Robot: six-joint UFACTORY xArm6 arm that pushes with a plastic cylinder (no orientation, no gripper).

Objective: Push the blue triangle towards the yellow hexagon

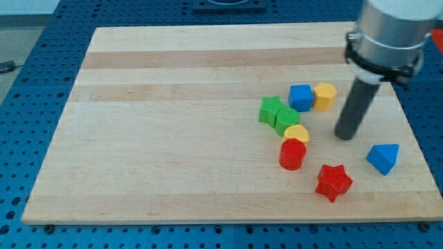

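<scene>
Near the view's right edge the blue triangle (383, 158) sits well apart from the yellow hexagon (324, 95), unpushed, my tip (344, 136) between them; no fingers exist.

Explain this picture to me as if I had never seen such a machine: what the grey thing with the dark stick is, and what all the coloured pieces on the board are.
There is one camera view, looking down at a wooden board on a blue perforated table. The grey cylinder at the view's top right is the end of a robot arm. It has no grasping tool, only a dark rod; my tip slides along the board and pushes blocks. Nothing is held.

On the board lie small blocks: a blue triangle at the view's right, a yellow hexagon beside a blue cube, two green blocks, a yellow half-round block, a red cylinder and a red star.

My tip stands between the hexagon and the triangle, touching neither.
</scene>
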